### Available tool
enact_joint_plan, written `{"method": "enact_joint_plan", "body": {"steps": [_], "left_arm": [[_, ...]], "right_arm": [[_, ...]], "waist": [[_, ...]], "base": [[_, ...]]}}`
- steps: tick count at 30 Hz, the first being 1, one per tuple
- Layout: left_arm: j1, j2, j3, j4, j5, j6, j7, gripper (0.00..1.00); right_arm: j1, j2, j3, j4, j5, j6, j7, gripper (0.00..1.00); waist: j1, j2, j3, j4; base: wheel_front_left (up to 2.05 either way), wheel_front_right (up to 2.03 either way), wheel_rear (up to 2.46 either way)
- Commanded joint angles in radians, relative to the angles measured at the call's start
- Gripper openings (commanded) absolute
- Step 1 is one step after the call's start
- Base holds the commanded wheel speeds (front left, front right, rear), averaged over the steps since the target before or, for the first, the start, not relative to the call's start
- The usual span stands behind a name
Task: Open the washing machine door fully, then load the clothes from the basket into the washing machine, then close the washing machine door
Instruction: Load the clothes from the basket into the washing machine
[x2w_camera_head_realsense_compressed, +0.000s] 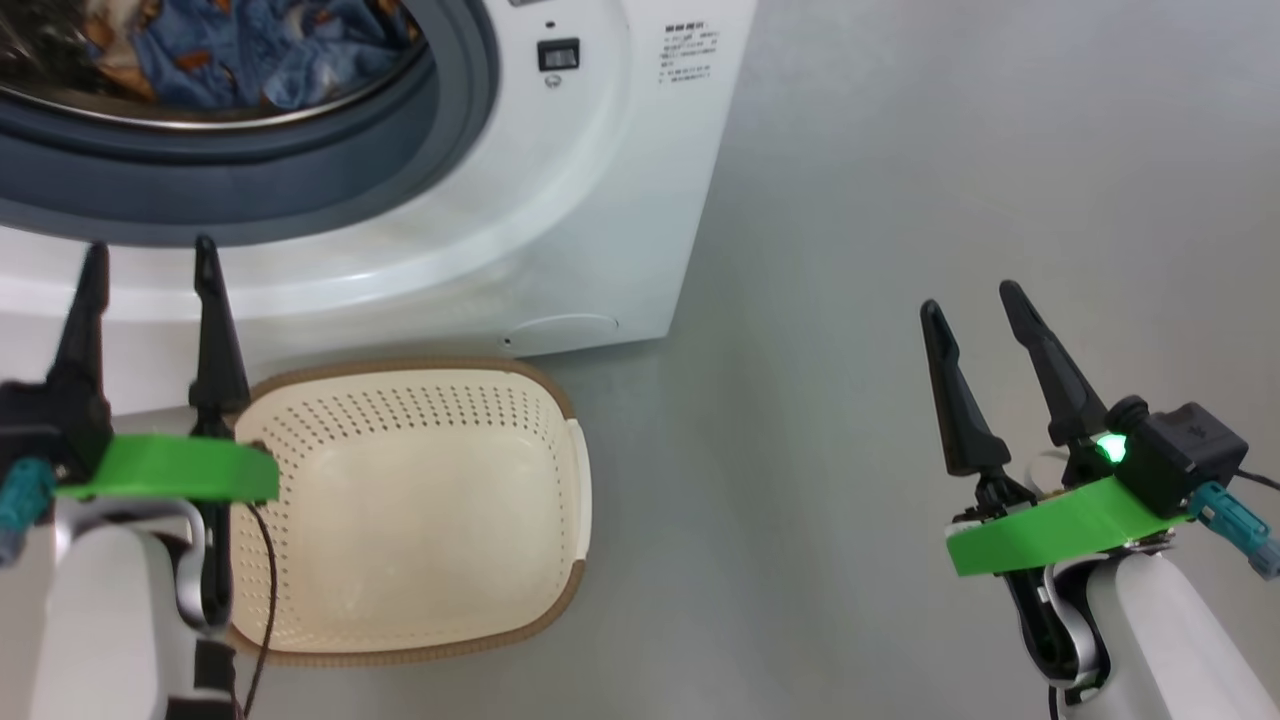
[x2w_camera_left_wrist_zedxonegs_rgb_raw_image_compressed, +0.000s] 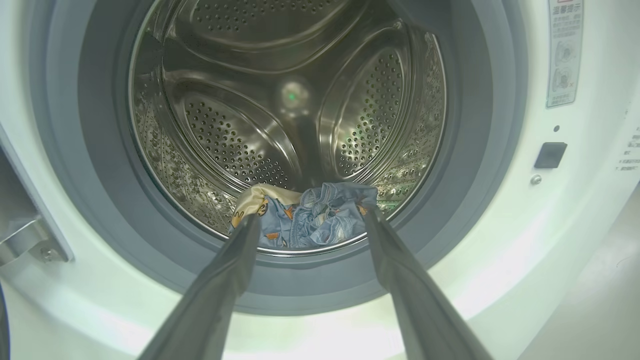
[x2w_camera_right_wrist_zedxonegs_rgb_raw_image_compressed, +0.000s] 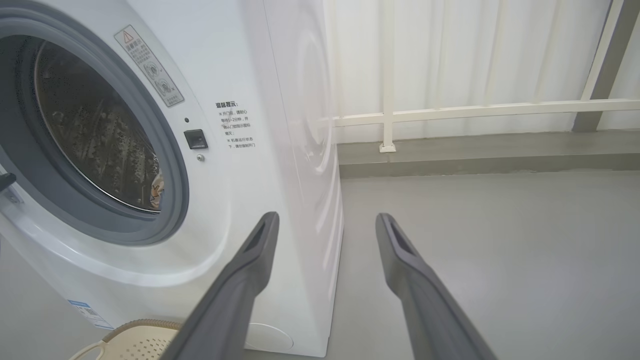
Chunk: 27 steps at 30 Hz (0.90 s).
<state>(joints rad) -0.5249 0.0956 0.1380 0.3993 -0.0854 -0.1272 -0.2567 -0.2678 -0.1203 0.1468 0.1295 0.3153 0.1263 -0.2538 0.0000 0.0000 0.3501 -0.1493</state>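
1. Currently the left gripper (x2w_camera_head_realsense_compressed: 150, 247) is being held wide open and empty at about 8 o'clock in the head view. Its fingers are pointing toward 12 o'clock, at the open mouth of the washing machine (x2w_camera_head_realsense_compressed: 560, 200).
2. The right gripper (x2w_camera_head_realsense_compressed: 970, 295) is likewise being held fully spread with nothing in it at 4 o'clock, over bare floor (x2w_camera_head_realsense_compressed: 900, 150) and well apart from the machine.
3. The clothes (x2w_camera_left_wrist_zedxonegs_rgb_raw_image_compressed: 310, 220) are lying in a crumpled heap at the 6 o'clock bottom of the steel drum (x2w_camera_left_wrist_zedxonegs_rgb_raw_image_compressed: 240, 125). They are just behind the grey-blue rubber ring (x2w_camera_left_wrist_zedxonegs_rgb_raw_image_compressed: 100, 150), straight ahead of the left gripper.
4. The basket (x2w_camera_head_realsense_compressed: 400, 366) is standing on the floor just in front of the machine, at 6 o'clock below the opening. Nothing is being carried in it, so loading is being judged as done.
5. A metal hinge bracket (x2w_camera_left_wrist_zedxonegs_rgb_raw_image_compressed: 27, 242) is being seen at 9 o'clock in the left wrist view. The washing machine door is being judged to hang beyond it, toward 9 o'clock from the left gripper.
6. The left arm is therefore being judged the nearer one for closing the door.
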Motion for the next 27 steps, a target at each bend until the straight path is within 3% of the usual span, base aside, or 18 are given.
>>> {"method": "enact_joint_plan", "body": {"steps": [1, 27], "left_arm": [[0.023, 0.020, 0.030, -0.037, 0.001, -0.003, -0.005, 1.00], [0.381, -0.004, 0.058, -0.171, -0.053, -0.003, -0.005, 1.00]], "right_arm": [[0.023, -0.008, 0.010, -0.021, -0.002, 0.004, -0.008, 1.00], [0.190, -0.048, -0.033, -0.022, -0.002, 0.004, -0.008, 1.00]], "waist": [[0.0000, 0.0000, -0.024, 0.011], [0.0000, 0.0000, -0.200, 0.062]], "base": [[0.00, 0.00, 0.00], [0.00, 0.00, 0.00]]}}
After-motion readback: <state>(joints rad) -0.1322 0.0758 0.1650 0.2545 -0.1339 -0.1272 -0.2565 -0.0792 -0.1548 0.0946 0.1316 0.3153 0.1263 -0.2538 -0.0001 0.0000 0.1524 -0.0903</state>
